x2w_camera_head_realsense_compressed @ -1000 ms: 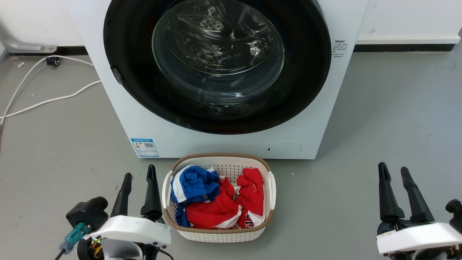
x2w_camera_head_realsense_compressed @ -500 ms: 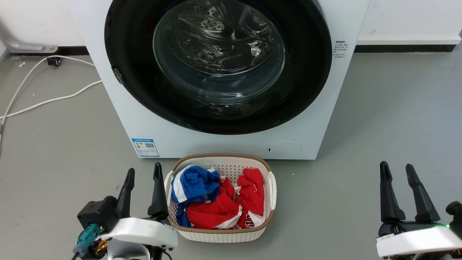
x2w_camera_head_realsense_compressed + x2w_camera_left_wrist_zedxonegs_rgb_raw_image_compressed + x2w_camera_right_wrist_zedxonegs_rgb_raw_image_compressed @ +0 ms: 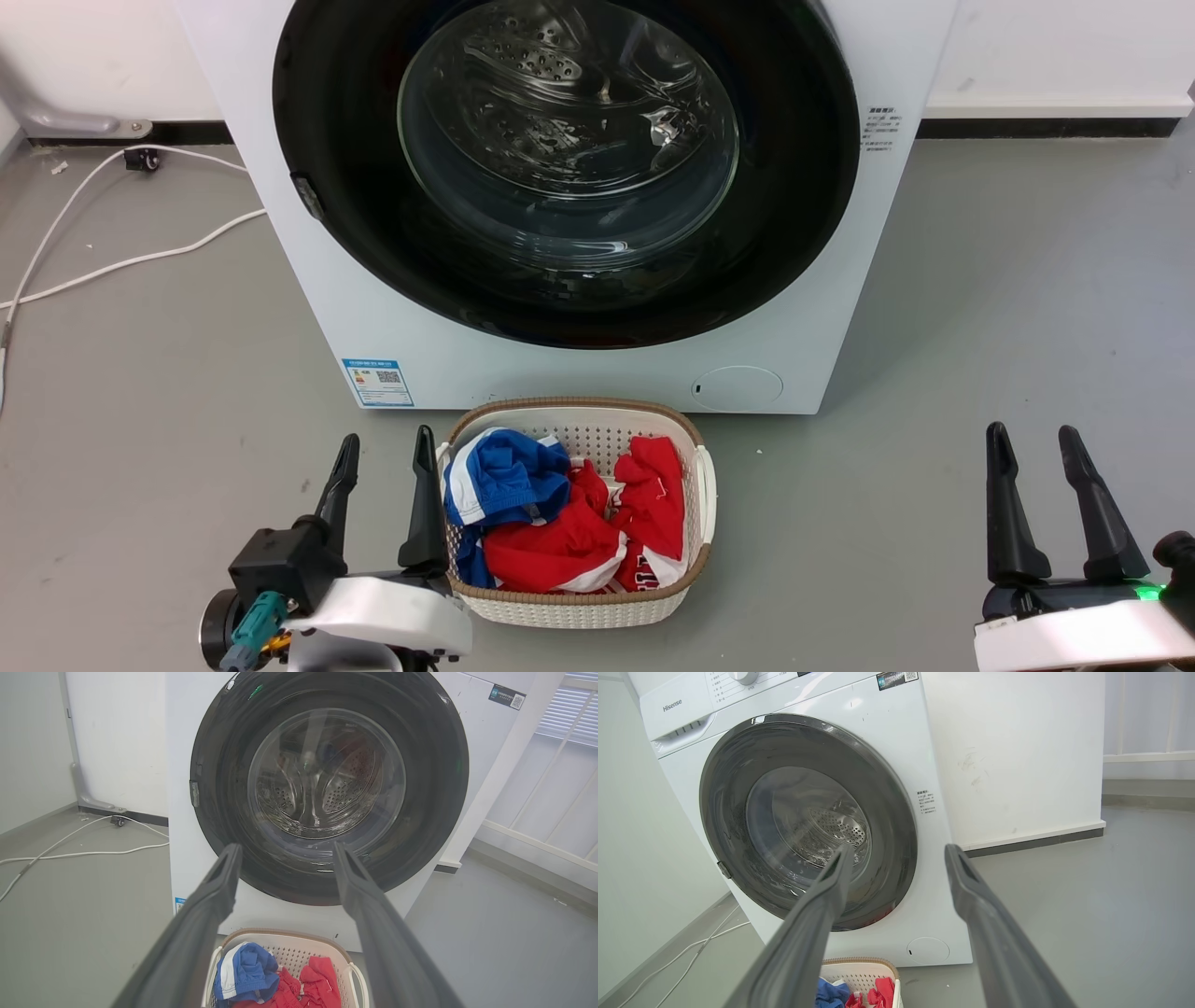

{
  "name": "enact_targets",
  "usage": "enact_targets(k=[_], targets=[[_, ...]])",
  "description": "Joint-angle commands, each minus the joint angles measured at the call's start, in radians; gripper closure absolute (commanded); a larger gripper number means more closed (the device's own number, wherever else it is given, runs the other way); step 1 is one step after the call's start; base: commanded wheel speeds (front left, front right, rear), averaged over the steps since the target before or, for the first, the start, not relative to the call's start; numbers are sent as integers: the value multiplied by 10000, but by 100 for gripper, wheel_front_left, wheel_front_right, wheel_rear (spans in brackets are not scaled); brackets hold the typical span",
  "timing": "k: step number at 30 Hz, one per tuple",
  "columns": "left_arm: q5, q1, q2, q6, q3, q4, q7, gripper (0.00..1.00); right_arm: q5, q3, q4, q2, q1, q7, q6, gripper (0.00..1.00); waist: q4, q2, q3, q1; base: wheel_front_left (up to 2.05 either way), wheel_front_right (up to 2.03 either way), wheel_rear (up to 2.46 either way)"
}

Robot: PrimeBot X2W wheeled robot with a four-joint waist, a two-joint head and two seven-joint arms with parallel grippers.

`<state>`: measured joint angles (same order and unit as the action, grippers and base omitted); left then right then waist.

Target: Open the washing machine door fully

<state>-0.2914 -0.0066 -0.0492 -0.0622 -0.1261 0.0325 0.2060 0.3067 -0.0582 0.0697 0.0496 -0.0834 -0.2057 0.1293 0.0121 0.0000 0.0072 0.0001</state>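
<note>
Door shut, flush on washer, up ahead of left gripper and right gripper. Tab seen at door's left rim; left gripper judged nearer it. Both jaws set wide, empty.

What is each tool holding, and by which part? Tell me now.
Nothing. The left tool and the right tool are both open and empty, apart from the door.
</note>
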Motion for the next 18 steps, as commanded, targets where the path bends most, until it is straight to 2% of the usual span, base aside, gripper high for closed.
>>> enact_targets(k=[1,18], targets=[[211,55,-15,-34,-27,-91,99,0,-238,1,135,15,-18,-97,22,0,7,0,3,-1,0,0,0],[1163,191,-15,-70,-163,46,425,0,-1138,4,213,13,-215,-419,22,0,38,0,10,-1,0,0,0]])
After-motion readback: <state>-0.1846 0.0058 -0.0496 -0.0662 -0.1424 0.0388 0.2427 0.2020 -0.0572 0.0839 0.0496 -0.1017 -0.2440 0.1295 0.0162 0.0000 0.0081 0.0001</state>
